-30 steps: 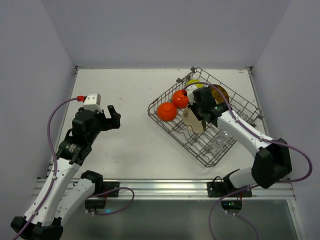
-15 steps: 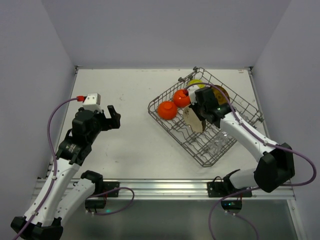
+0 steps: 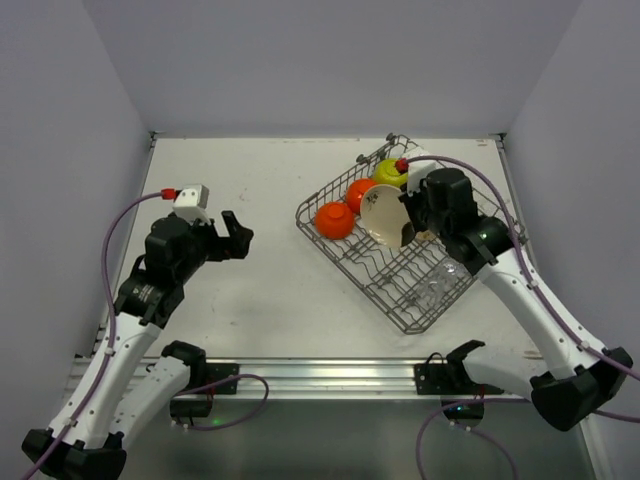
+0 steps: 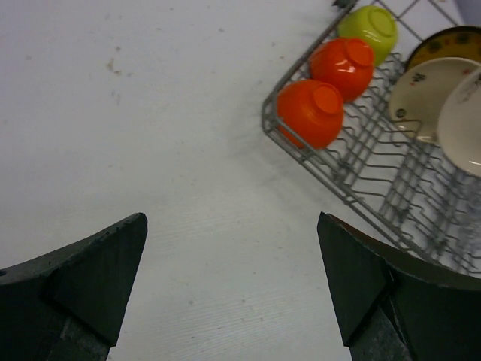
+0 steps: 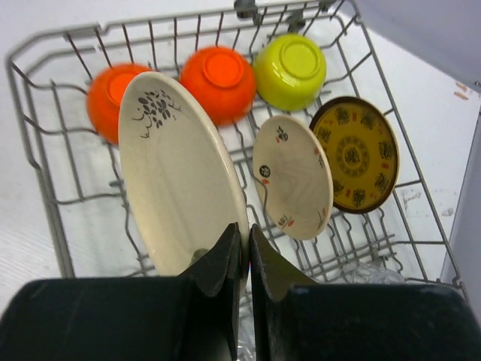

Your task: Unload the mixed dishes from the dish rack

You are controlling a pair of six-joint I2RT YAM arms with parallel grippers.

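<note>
my right fingers (image 5: 249,235) pinch the rim of a beige flower-printed plate (image 5: 176,173) (tilted) over the grey wire dish rack (image 3: 385,280); my left fingers (image 4: 229,226) gape wide above the white counter (image 4: 150,113).

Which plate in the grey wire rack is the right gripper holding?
The larger beige plate with the dark flower sprig; the smaller beige plate and brown-and-yellow plate stand free.

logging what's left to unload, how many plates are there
3. A large beige plate is clamped in the right gripper over the dish rack; a smaller beige plate stands in the rack beside it; a brown-and-yellow plate stands next to that. The gripper may hide others.
</note>
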